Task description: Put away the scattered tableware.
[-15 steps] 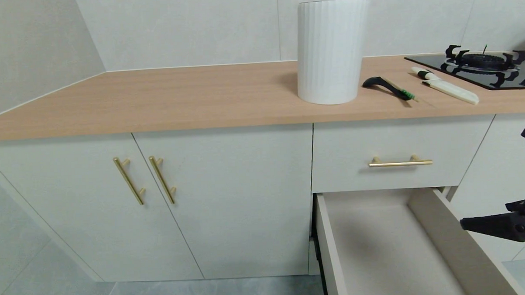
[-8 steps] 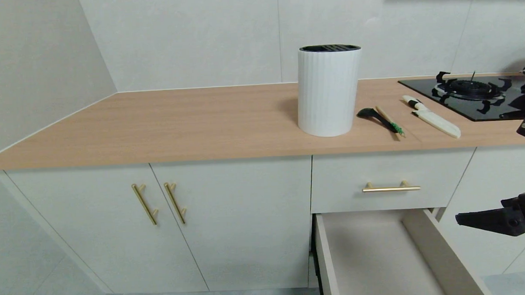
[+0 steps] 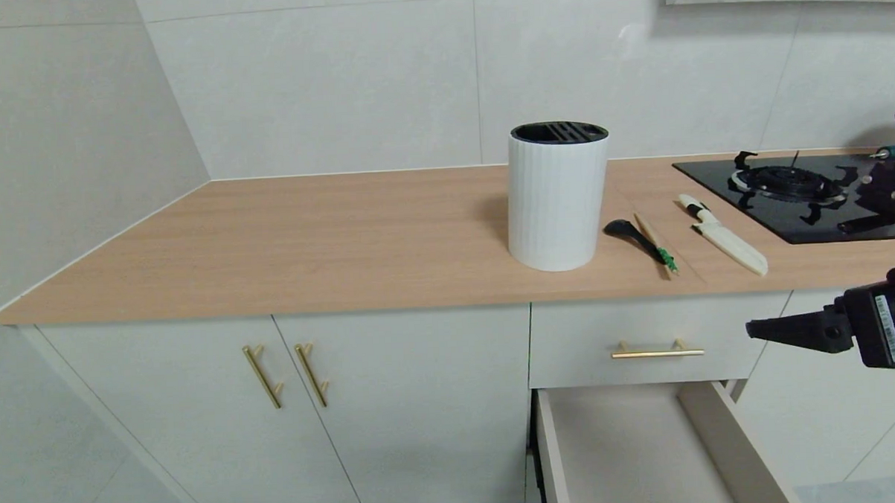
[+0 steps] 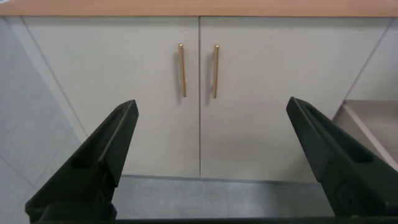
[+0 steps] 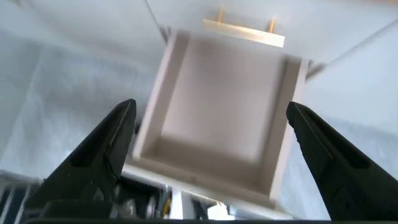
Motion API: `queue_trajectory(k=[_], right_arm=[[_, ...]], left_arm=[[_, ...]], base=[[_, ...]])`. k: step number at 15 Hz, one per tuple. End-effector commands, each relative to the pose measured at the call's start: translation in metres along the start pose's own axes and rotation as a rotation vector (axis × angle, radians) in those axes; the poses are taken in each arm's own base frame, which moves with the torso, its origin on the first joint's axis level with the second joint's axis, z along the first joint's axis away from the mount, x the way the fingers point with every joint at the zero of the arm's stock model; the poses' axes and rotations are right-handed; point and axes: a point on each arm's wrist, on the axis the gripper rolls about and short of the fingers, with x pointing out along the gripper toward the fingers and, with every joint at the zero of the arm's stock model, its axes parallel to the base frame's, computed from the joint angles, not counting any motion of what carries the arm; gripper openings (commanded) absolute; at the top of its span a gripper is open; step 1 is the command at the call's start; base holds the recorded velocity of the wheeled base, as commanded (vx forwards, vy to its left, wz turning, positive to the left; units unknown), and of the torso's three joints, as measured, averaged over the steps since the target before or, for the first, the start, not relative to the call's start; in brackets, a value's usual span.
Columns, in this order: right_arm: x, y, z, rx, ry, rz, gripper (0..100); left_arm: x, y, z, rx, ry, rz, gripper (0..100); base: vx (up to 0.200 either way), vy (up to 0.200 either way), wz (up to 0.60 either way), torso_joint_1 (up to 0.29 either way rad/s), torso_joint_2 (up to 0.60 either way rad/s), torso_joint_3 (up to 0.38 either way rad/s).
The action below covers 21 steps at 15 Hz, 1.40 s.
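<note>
On counter (image 3: 306, 241), white holder (image 3: 557, 203) beside spoon (image 3: 627, 232), chopsticks (image 3: 654, 243), knife (image 3: 722, 234); left tool (image 4: 210, 106), right tool (image 5: 210, 107) wide.

The desk (image 3: 306, 241) above both grippers has a smooth, matt wood-grain top. On it, up beyond the right gripper (image 5: 210, 106), the white holder (image 3: 557, 203) looks like matt plastic, ribbed down its wall, with a black slotted top. The spoon (image 3: 618, 228) beside it is smooth black plastic with a slight shine. The chopsticks (image 3: 648, 229) look like bare wood, green near one end. The knife (image 3: 722, 234) is cream and smooth; its material is unclear. The hob (image 3: 751, 204) is glossy black glass and its grate (image 3: 787, 181) looks like matt black metal. Ahead of the left gripper (image 4: 211, 101), the cabinet doors (image 4: 261, 99) are matt pale board with brushed brass-coloured metal handles (image 4: 181, 70). The open drawer (image 5: 211, 143) under the right gripper is matt inside. Both grippers look like matt black plastic.
</note>
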Motion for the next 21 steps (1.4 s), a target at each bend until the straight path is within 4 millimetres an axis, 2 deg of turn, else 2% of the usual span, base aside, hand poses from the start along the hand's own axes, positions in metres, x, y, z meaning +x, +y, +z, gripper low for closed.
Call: queue_trajectory(k=[1,2,3,4,5,7,8,9,13,21], right_arm=[[0.033,-0.006,0.043,0.026,-0.038,-0.051,100],[0.042,-0.01,0.061,0.043,-0.057,-0.079,100],[0.059,-0.014,0.086,0.116,-0.044,-0.098,100],[0.072,-0.013,0.094,0.184,-0.017,-0.1,100],[0.078,-0.013,0.095,0.204,-0.002,-0.1,100],[0.125,-0.016,0.098,0.203,0.061,-0.185,100],[0.134,-0.017,0.098,0.202,0.074,-0.202,100],[0.154,-0.022,0.1,0.207,0.1,-0.249,100],[0.171,-0.028,0.096,0.22,0.177,-0.271,100],[0.2,-0.029,0.095,0.256,0.191,-0.28,100]], left_arm=[[0.0,0.0,0.0,-0.001,0.001,0.001,100],[0.0,0.0,0.0,0.001,0.001,0.001,100],[0.0,0.0,0.0,-0.001,0.001,0.001,100],[0.0,0.0,0.0,-0.001,0.001,0.001,100],[0.0,0.0,0.0,-0.001,0.001,0.001,100],[0.0,0.0,0.0,-0.001,0.001,0.001,100],[0.0,0.0,0.0,-0.001,0.001,0.001,100],[0.0,0.0,0.0,-0.001,0.001,0.001,100],[0.0,0.0,0.0,-0.001,0.001,0.001,100],[0.0,0.0,0.0,-0.001,0.001,0.001,100]], base=[[0.0,0.0,0.0,0.036,-0.08,-0.051],[0.0,0.0,0.0,0.0,0.0,0.0],[0.0,0.0,0.0,0.0,0.0,0.0],[0.0,0.0,0.0,0.0,0.0,0.0],[0.0,0.0,0.0,0.0,0.0,0.0],[0.0,0.0,0.0,0.0,0.0,0.0],[0.0,0.0,0.0,0.0,0.0,0.0],[0.0,0.0,0.0,0.0,0.0,0.0],[0.0,0.0,0.0,0.0,0.0,0.0],[0.0,0.0,0.0,0.0,0.0,0.0]])
